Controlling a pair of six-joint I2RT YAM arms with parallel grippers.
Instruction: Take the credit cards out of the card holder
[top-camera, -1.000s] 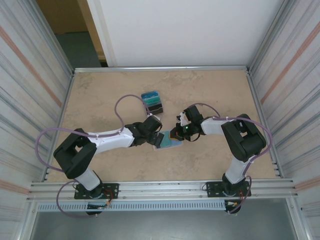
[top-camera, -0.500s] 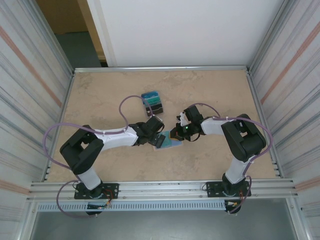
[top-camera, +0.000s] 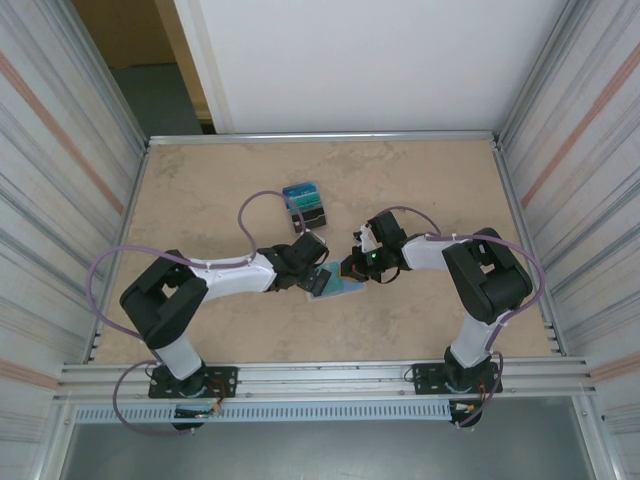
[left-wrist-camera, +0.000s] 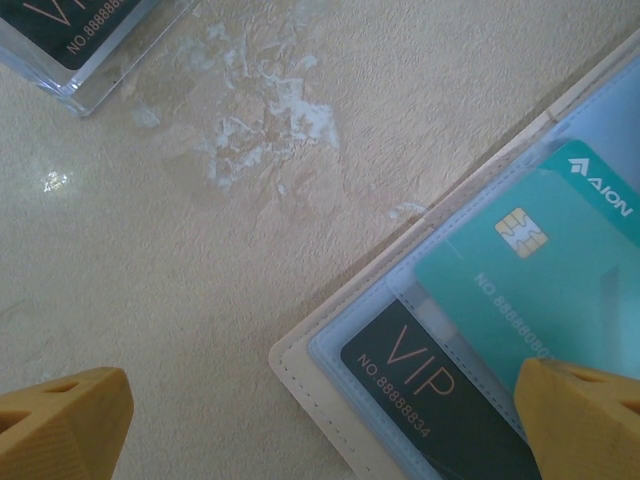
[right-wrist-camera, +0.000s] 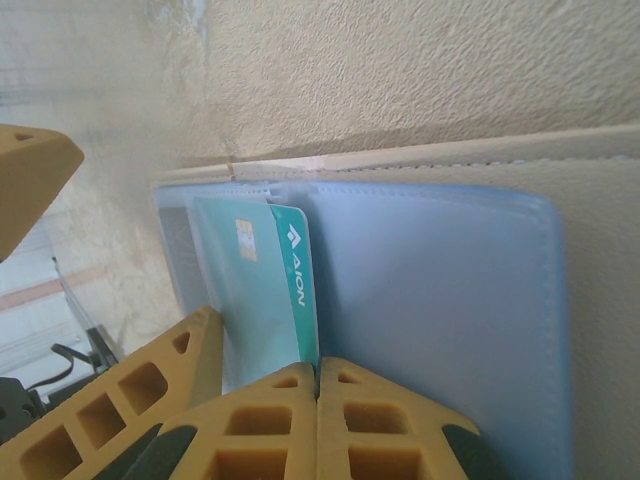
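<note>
**A:** How do the arms sit?

**B:** Both are bolted to the rail (top-camera: 320, 372) at the near edge. The left arm (top-camera: 225, 278) folds at its elbow and lies low, with its forearm reaching right; the right arm (top-camera: 480, 270) folds the same way and reaches left; the wrists nearly meet mid-table.

**A:** And the grippers?

**B:** The left gripper (left-wrist-camera: 320, 425) is spread wide, with one yellow fingertip (left-wrist-camera: 60, 420) over bare table and the other over the card holder (left-wrist-camera: 300, 365). The right gripper (right-wrist-camera: 318, 420) has its fingers pressed together over the middle of the holder, where the teal card (right-wrist-camera: 275, 290) runs under them; I cannot tell whether they nip anything.

**A:** Where is the holder?

**B:** It lies open between the two grippers, pale-blue lining up; the teal card and a black card (left-wrist-camera: 420, 385) marked VIP sit in its pockets.

**A:** Beyond that?

**B:** A clear case (top-camera: 305, 205) of cards stands just past the left wrist. The table (top-camera: 200, 190) is mottled beige, scuffed white in one patch. Striped panels (top-camera: 60, 160) close in both sides; a white wall (top-camera: 350, 60) stands at the far edge, with a doorway to its left.
</note>
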